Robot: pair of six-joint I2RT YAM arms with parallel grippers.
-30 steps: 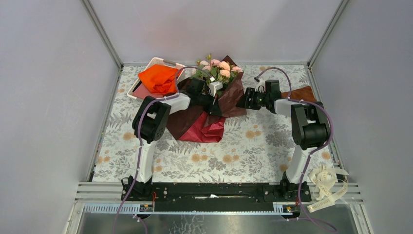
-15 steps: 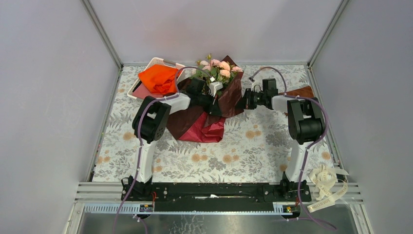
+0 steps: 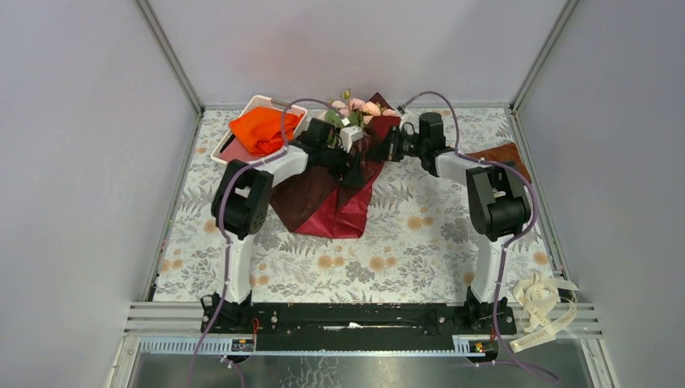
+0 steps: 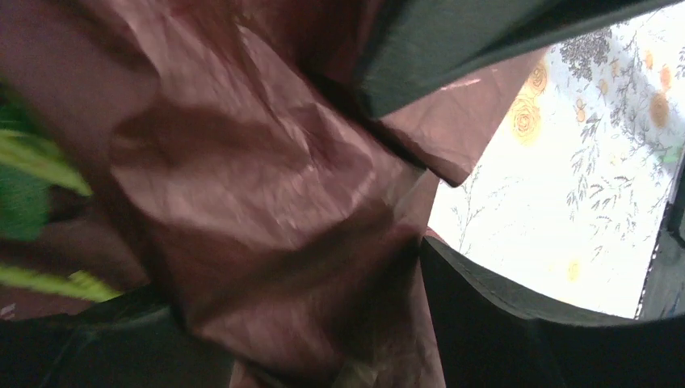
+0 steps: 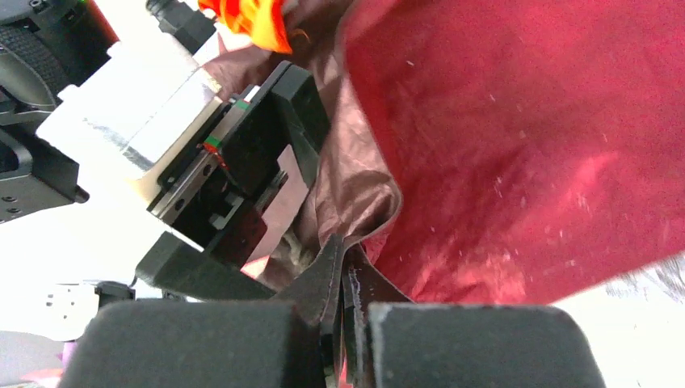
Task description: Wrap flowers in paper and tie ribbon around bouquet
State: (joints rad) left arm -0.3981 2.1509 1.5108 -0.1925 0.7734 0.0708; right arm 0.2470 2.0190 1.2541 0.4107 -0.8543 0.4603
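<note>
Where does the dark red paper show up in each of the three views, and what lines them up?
Top external: paper at centre, far half of the table, between both arms.
Left wrist: fills left and centre.
Right wrist: upper right, its edge pinched in the right gripper.
Shared landmark: floral table cover, at right in left wrist.

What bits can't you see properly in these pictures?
- Stems of the flowers: in the top view they are hidden inside the paper, and only the pink heads and some green leaves poke out.
- Lettering on the ribbon: in the top view it is too small to read.
- Leaves: in the left wrist view they are blurry and cut off by the left edge.
- Whatever lies under the orange cloth: in the top view the cloth covers it.
</note>
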